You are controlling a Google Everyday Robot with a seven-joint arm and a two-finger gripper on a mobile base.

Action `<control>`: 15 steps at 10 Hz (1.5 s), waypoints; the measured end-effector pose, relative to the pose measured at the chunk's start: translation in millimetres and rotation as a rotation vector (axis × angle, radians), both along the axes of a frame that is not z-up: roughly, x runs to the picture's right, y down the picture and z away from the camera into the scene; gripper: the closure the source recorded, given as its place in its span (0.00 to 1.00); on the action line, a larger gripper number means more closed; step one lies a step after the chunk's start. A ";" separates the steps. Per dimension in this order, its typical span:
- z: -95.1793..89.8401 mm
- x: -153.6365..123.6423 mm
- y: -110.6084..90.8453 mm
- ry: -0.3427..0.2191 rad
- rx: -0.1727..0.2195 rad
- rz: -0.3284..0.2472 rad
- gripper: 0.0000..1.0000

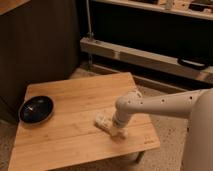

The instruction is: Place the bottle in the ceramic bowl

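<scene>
The small whitish bottle (103,121) lies on its side on the wooden table (75,100), right of the middle near the front. My gripper (116,128) is down at the bottle's right end, at table level, at the tip of the white arm that reaches in from the right. The shallow black ceramic bowl (36,109) sits at the table's left edge, far from the gripper, with nothing in it.
The low bamboo table stands on a speckled floor. A dark cabinet wall rises behind it on the left. A metal rail and shelving (150,55) run along the back right. The table's right edge is close to the gripper.
</scene>
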State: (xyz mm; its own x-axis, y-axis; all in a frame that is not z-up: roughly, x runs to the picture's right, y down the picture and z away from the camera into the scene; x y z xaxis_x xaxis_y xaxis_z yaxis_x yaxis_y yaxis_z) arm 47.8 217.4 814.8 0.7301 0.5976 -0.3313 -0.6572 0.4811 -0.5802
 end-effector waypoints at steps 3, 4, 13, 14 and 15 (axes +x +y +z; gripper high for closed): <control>6.1 -35.7 -18.4 -0.008 -0.004 -0.004 0.99; 5.8 -46.7 -27.1 -0.016 0.002 -0.012 1.00; -5.5 -269.1 -116.2 -0.324 0.007 -0.122 1.00; -5.3 -290.8 -117.5 -0.360 -0.002 -0.125 1.00; -5.2 -321.4 -118.7 -0.414 -0.015 -0.128 1.00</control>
